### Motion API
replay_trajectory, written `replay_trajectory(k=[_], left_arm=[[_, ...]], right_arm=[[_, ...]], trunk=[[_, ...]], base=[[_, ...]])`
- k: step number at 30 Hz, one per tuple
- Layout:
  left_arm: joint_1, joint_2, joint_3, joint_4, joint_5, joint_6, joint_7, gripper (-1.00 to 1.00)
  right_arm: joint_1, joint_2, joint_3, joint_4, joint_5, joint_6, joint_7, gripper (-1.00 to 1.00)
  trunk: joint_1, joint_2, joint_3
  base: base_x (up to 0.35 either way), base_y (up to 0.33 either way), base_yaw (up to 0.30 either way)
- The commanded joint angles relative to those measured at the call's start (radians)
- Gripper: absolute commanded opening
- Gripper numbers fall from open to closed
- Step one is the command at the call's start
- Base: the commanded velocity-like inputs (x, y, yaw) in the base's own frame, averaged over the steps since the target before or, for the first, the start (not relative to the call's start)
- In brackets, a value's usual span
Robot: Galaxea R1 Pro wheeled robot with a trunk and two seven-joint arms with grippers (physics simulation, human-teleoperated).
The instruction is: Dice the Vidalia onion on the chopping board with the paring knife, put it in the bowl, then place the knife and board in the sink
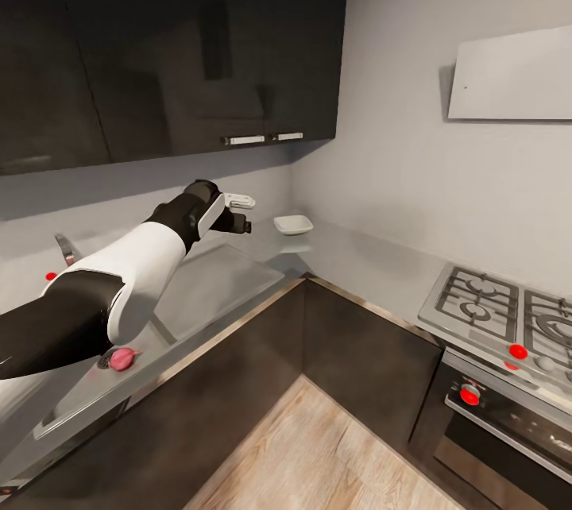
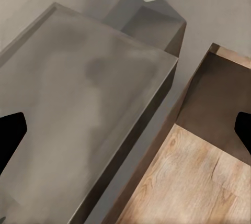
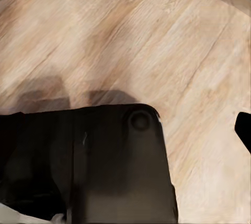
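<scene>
left arm (image 1: pixel 119 276): white shells, black joints | hand (image 1: pixel 241 212): white and black fingers

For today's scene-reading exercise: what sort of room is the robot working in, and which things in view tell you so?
A home kitchen, most likely: a gas hob with red knobs sits in a grey countertop, a steel sink holds an onion, and dark cabinets hang above.

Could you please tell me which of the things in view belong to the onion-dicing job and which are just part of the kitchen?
Belong to the job:
Vidalia onion, lying in the sink
bowl on the countertop
left gripper, open, reaching toward the bowl

Just there:
hob
oven
wall cabinets
wooden floor
</scene>
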Motion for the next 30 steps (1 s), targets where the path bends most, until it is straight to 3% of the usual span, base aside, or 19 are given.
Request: replay_trajectory(k=[1,5,7,16,30], left_arm=[[-0.001,0.000,-0.006,-0.001,0.003,0.004,0.001,1.00],[0.000,0.001,-0.006,-0.003,0.003,0.004,0.001,1.00],[0.000,0.002,-0.006,-0.004,0.003,0.004,0.001,1.00],[-0.001,0.001,-0.006,-0.007,0.003,0.004,0.000,1.00],[0.007,0.000,-0.006,-0.001,0.003,0.004,0.001,1.00]], right_arm=[[0.001,-0.007,-0.018,-0.016,-0.003,-0.001,-0.035,1.00],[0.001,-0.020,-0.046,-0.110,-0.027,-0.001,-0.127,1.00],[0.001,-0.023,-0.048,-0.137,-0.030,-0.001,-0.136,1.00],[0.001,-0.033,-0.051,-0.180,-0.034,0.061,-0.141,1.00],[0.001,-0.025,-0.046,-0.172,-0.029,0.068,-0.125,1.00]], trunk=[[0.001,-0.002,-0.002],[0.001,-0.002,-0.002],[0.001,-0.002,-0.002],[0.001,-0.002,-0.002],[0.001,-0.002,-0.002]], base=[[0.000,0.000,0.000],[0.000,0.000,0.000],[0.000,0.000,0.000],[0.000,0.000,0.000],[0.105,-0.088,0.000]])
